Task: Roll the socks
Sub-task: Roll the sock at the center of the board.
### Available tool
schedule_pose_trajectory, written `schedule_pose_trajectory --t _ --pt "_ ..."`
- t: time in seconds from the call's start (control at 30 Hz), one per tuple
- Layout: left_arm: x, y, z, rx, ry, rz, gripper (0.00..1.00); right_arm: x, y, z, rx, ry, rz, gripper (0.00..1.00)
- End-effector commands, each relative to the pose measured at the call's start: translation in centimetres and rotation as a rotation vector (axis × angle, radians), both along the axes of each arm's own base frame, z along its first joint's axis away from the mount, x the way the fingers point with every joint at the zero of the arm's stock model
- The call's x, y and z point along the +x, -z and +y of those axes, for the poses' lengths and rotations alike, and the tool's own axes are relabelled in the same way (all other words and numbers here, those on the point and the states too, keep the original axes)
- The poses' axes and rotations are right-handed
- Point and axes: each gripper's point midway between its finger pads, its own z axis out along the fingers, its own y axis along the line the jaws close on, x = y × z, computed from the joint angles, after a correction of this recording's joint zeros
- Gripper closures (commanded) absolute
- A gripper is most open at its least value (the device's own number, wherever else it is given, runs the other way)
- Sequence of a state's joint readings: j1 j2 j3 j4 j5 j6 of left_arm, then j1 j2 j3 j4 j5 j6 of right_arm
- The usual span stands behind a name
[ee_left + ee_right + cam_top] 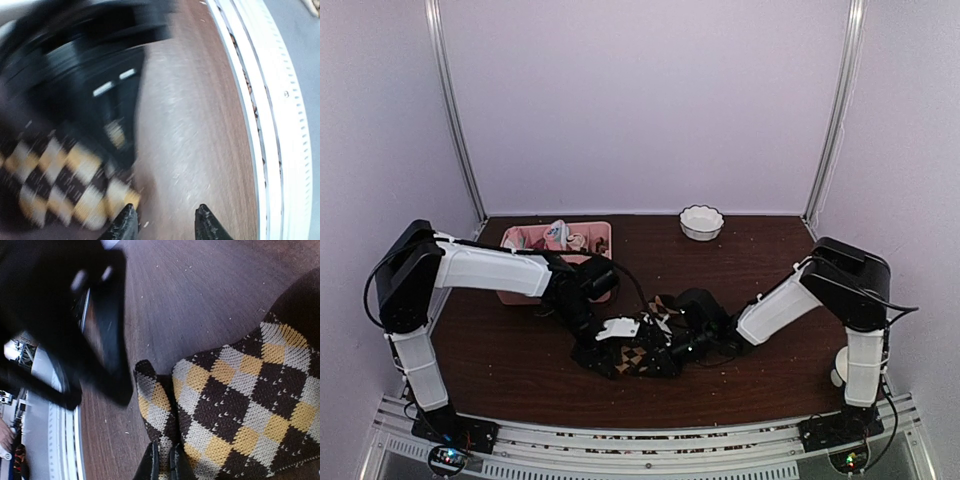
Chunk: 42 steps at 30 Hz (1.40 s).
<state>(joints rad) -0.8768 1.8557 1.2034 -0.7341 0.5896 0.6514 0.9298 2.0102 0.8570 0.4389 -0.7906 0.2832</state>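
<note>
Your right tool [163, 456] is pressed together, pinching the edge of the argyle sock [240, 405]; your left tool [167, 225] stands spread over bare table [195, 125]. The sock lies bunched on the table, on your side of the pink tray [607, 236] — the rolling looks hardly begun. Next you should turn the pinched edge over itself. The plain sock I cannot make out — the left wrist view is blurred.

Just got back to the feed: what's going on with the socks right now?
Both arms meet over the patterned sock at the middle of the table. The right gripper is shut, pinching the sock's edge. The left gripper is open beside it, holding nothing. The sock lies partly folded, not yet a finished roll.
</note>
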Motion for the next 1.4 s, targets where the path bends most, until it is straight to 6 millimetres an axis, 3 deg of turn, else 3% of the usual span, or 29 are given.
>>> schedule_pose_trajectory --t 0.0,0.4,0.53,0.7,0.83,1.1,1.23,1.37 --pt "0.6 -0.4 -1.5 -0.049 0.044 -0.151 0.60 -4.4 10.9 -8.7 -0.504 0.093 0.313 1.00" --pt "2.7 2.1 -1.1 -0.010 0.032 -0.299 0.61 -4.3 11.9 -9.7 -0.536 0.125 0.394 1.00" --pt "2.9 2.1 -1.3 -0.011 0.025 -0.300 0.70 -4.2 12.0 -9.6 -0.535 0.124 0.397 1.00" --pt "2.3 2.6 -1.7 0.011 0.016 -0.222 0.90 -3.9 11.6 -9.3 -0.495 0.130 0.371 0.99" --pt "1.9 4.3 -1.1 0.076 0.032 -0.156 0.97 -3.3 10.4 -8.6 -0.416 0.165 0.345 0.85" --pt "1.2 6.6 0.1 0.191 0.023 0.028 0.97 -2.1 8.6 -7.3 -0.304 0.203 0.287 0.67" --pt "1.0 6.8 0.4 0.227 -0.031 0.197 0.99 -1.4 7.6 -8.2 -0.287 0.249 0.194 0.57" --pt "1.1 6.9 0.6 0.255 -0.050 0.233 0.99 -1.2 6.9 -10.0 -0.327 0.278 0.109 0.57"
